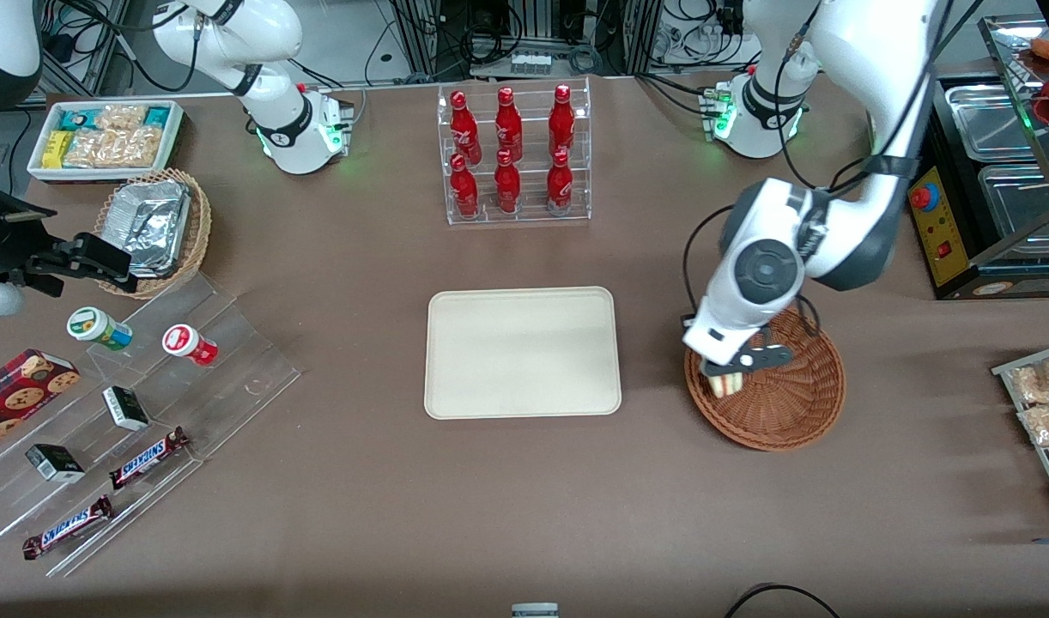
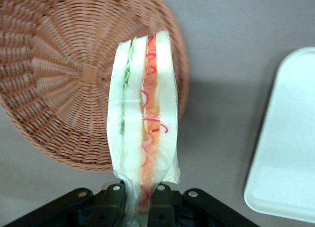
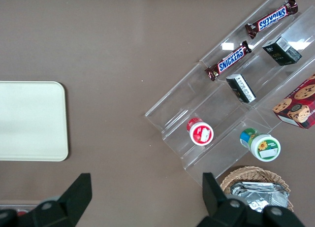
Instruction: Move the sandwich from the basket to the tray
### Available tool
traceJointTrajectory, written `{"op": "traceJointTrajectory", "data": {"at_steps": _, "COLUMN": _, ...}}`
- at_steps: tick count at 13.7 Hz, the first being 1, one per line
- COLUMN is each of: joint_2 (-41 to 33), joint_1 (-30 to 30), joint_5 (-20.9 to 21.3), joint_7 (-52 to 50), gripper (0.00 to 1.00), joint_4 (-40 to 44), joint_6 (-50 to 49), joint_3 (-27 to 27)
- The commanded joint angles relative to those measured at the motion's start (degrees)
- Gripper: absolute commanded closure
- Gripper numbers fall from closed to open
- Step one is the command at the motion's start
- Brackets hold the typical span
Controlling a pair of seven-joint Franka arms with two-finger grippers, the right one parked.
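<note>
Front view: the sandwich [image 1: 724,382] is seen pinched in the gripper [image 1: 730,371] at right of centre, above the basket [image 1: 782,403] edge nearest the tray [image 1: 523,352]. Its long axis is aligned lengthwise with the fingers, its tip pointed away.

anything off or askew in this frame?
Nothing stands out. The tool is shut on the sandwich, held over the rim of the basket on the tray's side. The tray sits flat and bare.
</note>
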Motion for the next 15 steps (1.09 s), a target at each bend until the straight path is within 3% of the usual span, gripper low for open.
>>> {"op": "traceJointTrajectory", "data": {"at_steps": 1, "joint_2": 2.8, "joint_1": -4.1, "joint_5": 1.4, "joint_7": 0.1, "gripper": 1.0, "joint_4": 3.4, "joint_6": -0.8, "joint_3": 0.5}}
{"op": "traceJointTrajectory", "data": {"at_steps": 15, "joint_2": 19.5, "joint_1": -14.1, "joint_5": 1.1, "joint_7": 0.1, "gripper": 1.0, "joint_4": 22.3, "joint_6": -0.6, "joint_3": 0.3}}
